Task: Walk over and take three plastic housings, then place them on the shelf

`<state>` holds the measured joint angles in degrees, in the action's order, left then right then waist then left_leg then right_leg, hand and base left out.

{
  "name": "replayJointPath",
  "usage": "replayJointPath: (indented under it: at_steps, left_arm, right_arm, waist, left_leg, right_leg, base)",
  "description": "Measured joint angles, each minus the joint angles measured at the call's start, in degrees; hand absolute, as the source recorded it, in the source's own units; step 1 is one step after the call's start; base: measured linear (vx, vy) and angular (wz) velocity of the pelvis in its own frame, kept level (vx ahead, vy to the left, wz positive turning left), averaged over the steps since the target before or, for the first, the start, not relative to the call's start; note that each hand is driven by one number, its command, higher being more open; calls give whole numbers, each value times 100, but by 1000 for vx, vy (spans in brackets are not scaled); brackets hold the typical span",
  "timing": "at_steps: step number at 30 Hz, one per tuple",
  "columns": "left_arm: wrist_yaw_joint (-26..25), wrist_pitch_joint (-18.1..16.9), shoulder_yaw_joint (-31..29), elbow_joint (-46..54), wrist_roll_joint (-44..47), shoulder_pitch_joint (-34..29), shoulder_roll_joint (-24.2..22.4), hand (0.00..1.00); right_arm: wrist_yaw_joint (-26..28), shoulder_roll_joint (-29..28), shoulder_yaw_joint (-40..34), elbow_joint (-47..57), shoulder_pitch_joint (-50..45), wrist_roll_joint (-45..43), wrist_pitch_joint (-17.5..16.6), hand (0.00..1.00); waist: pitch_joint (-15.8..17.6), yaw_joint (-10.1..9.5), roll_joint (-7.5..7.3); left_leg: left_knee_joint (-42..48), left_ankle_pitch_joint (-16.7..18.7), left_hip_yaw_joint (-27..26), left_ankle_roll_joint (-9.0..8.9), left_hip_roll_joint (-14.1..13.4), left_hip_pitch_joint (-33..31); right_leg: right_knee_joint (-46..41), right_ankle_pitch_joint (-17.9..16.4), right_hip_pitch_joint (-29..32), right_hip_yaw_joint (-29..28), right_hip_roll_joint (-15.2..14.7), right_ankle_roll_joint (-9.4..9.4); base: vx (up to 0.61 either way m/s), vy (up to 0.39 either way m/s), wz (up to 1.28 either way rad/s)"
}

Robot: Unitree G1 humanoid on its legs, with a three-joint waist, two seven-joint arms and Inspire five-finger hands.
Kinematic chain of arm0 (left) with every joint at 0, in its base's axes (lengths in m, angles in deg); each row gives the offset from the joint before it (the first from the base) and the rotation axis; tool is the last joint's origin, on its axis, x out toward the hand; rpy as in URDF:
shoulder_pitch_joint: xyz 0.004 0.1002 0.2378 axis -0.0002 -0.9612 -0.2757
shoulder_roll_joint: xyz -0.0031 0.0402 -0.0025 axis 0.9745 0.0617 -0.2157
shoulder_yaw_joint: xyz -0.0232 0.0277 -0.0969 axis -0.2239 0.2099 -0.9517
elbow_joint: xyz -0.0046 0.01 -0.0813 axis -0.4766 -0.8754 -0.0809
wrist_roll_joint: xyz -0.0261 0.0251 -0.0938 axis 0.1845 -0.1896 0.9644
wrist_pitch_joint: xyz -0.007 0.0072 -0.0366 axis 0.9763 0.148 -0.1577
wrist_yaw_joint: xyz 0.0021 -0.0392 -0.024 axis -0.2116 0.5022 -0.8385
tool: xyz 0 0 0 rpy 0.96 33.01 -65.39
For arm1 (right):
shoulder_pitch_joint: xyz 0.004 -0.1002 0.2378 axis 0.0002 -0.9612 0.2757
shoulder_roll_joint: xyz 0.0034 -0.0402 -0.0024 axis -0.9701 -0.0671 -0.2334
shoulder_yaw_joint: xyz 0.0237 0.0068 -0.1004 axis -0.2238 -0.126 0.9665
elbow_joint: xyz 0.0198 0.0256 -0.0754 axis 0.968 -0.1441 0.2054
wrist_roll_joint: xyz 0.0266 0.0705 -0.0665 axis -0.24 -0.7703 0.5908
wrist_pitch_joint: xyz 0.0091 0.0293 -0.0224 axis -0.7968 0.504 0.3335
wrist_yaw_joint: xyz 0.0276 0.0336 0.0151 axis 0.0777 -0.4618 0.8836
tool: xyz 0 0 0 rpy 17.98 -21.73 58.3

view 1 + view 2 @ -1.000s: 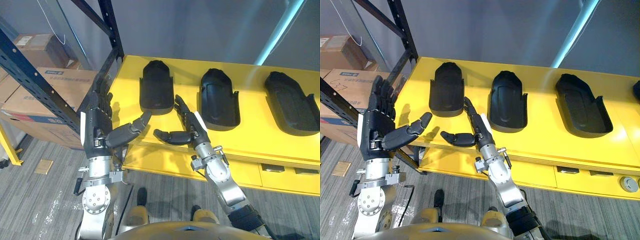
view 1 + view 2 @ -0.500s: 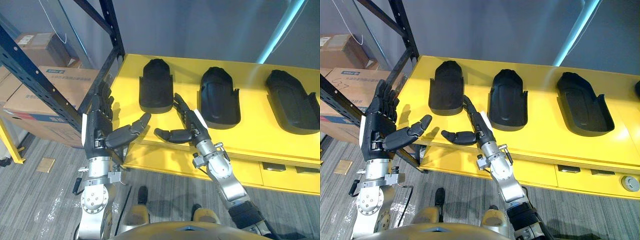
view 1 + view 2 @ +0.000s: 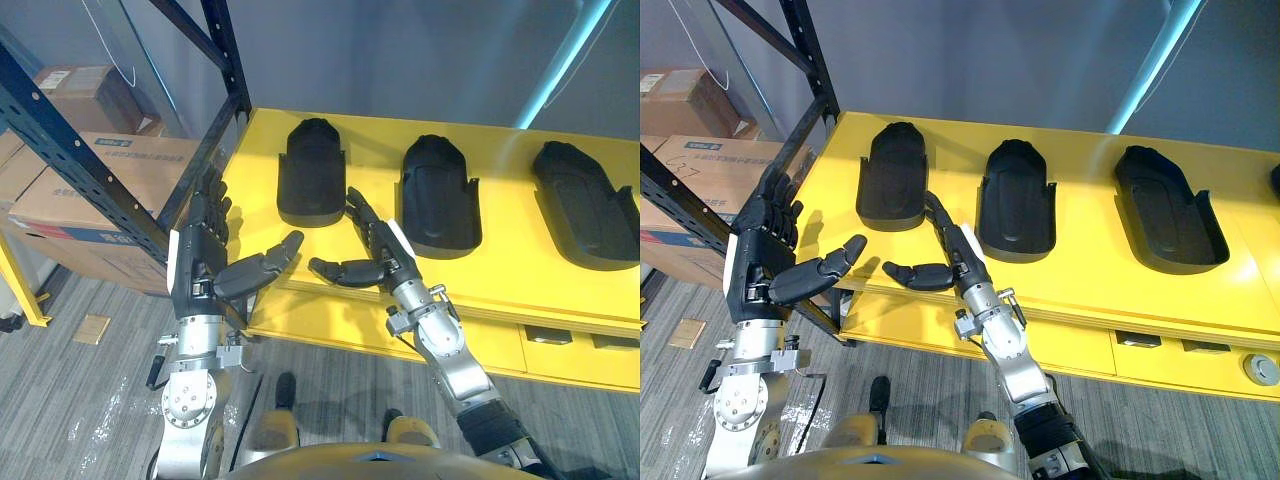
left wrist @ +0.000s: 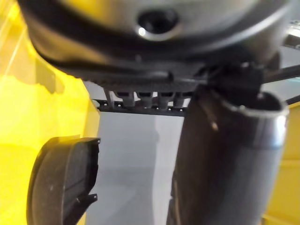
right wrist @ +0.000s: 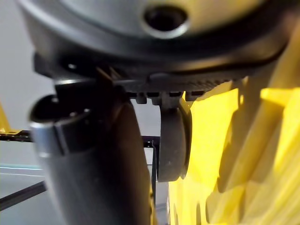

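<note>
Three black plastic housings lie in a row on the yellow table [image 3: 520,270]: the left housing [image 3: 313,172], the middle housing [image 3: 438,195] and the right housing [image 3: 583,203]. My left hand [image 3: 205,262] hangs open before the table's left front corner, thumb stretched toward the table. The right hand [image 3: 375,250] is open over the table's front edge, fingers reaching up between the left and middle housings, touching the left housing's right side. In the left wrist view, the left housing [image 4: 61,183] shows past the thumb [image 4: 220,164].
A black shelf frame [image 3: 110,180] rises at the left, its slanted brace meeting the table's left end. Cardboard boxes [image 3: 90,170] sit behind it on the floor. Drawer fronts [image 3: 545,337] run under the table's front edge.
Both hands have stayed almost still; the left hand has sunk slightly and the right hand has edged a little forward. The whole picture has shifted slightly.
</note>
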<state>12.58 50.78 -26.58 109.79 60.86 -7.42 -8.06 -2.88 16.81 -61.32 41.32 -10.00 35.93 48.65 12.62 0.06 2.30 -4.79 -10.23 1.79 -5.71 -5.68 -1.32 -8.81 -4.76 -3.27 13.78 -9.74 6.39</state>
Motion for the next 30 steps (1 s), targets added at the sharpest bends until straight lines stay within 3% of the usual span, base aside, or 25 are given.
replayJointPath:
  at_steps: [13, 30]
  left_arm:
    - [8, 0, 0, -1, -2, -2, 2, 100]
    - [97, 2, 7, -196, -2, -11, 6, 100]
  right_arm:
    - [327, 154, 47, -186, 135, -177, -124, 100]
    - [333, 160, 239, -437, 188, -175, -354, 100]
  waist:
    - [2, -12, 4]
    - [8, -39, 15]
  left_leg:
    - [0, 0, 8, -1, 0, 12]
    - [-2, 10, 36, -7, 0, 62]
  right_leg:
    - [8, -3, 1, 14, 2, -5]
    - [91, -2, -104, 62, 10, -6]
  base:
    - [0, 0, 0]
    - [0, 0, 0]
